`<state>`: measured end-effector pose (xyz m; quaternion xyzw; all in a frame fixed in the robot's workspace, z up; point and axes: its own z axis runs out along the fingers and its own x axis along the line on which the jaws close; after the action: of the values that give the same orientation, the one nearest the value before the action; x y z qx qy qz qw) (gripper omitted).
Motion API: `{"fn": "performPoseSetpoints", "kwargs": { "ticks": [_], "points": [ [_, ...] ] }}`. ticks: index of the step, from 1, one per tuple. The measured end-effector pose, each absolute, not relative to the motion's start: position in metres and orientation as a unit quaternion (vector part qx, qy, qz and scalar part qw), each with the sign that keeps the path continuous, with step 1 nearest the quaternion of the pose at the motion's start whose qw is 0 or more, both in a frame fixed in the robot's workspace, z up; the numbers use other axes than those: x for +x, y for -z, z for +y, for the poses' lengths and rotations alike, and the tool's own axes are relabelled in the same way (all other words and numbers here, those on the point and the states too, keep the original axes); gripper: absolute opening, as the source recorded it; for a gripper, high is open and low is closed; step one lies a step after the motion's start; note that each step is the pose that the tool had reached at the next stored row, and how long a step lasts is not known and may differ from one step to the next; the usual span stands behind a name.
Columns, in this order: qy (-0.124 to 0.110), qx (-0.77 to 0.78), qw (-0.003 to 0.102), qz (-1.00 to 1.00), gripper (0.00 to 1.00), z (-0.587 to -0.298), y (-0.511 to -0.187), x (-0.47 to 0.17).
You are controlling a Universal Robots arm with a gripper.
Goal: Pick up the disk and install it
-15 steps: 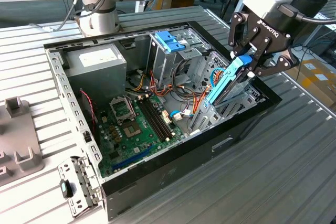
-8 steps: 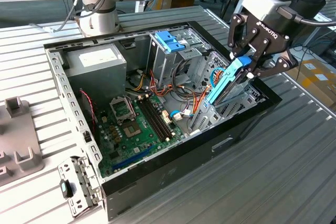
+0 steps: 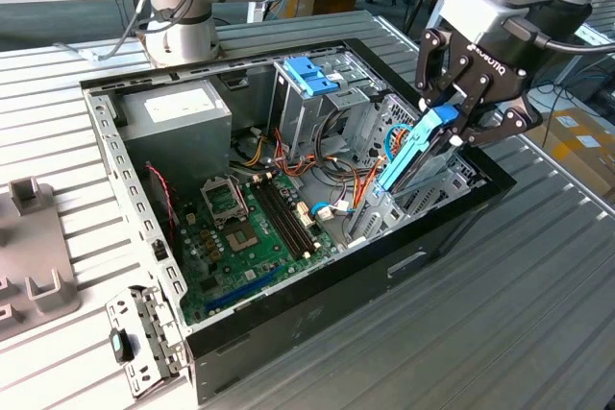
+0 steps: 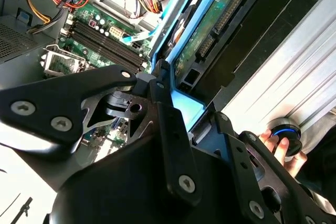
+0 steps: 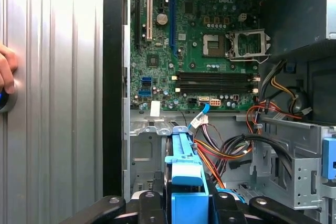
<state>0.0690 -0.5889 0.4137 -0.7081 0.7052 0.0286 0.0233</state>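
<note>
The end effector is pinched onto the blue tab end of the disk, closed from both sides against its blue rails. That hold leaves the dark body and the far end free to lead into a slot. The disk hangs tilted, with its lower end down inside the computer case at the exterior view's right. It is at the metal bay there, but I cannot tell whether it touches it. The slant looks meant to line the rails up with the bay's guides.

Beyond it lie bundled cables, the motherboard and the tall drive cage with its blue handle. The case lies open side up on the ribbed worktop, which gives reach from above. In the first wrist view a person's hand rests by a round button beside the case
</note>
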Motion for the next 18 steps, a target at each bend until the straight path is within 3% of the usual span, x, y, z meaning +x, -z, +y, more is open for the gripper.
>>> {"fn": "performPoseSetpoints", "kwargs": {
  "ticks": [14,18],
  "points": [
    [-0.029,-0.708,0.023,0.705,0.37,-0.5890,-0.4100,0.0690],
    [-0.028,-0.708,0.023,0.705,0.44,-0.5890,-0.4099,0.0690]
  ]
}}
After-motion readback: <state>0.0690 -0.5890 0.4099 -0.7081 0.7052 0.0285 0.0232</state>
